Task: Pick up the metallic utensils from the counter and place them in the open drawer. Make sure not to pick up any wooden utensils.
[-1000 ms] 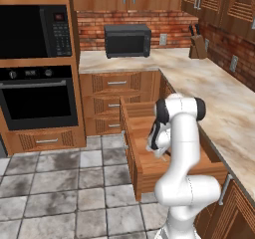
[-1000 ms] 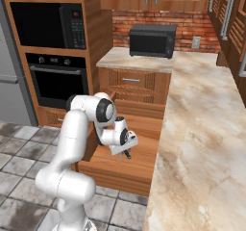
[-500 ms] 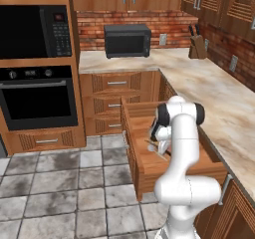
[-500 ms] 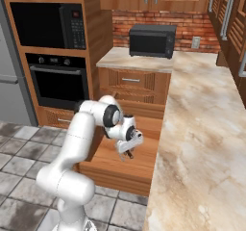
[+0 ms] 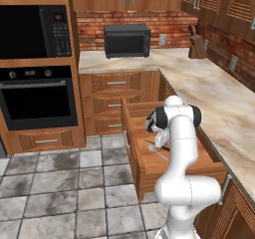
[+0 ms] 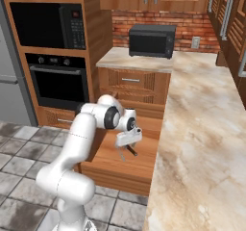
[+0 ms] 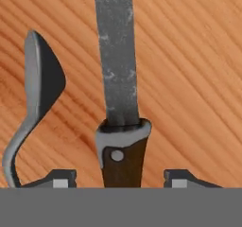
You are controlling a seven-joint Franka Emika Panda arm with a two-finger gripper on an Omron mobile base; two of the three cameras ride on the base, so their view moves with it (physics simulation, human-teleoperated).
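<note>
The knife, grey blade and dark handle, lies on the plain wood floor of the open drawer, with a spoon just beside it. The gripper hangs directly above the handle, its fingers spread clear on either side, released. The beige marbled counter borders the drawer.

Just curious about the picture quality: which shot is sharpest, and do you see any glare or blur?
Hand view: sharp wood grain, with the knife and spoon crisp; no glare. Left base view: soft, even lighting, the spoon tiny. Right base view: the counter marbling looks blurry.
</note>
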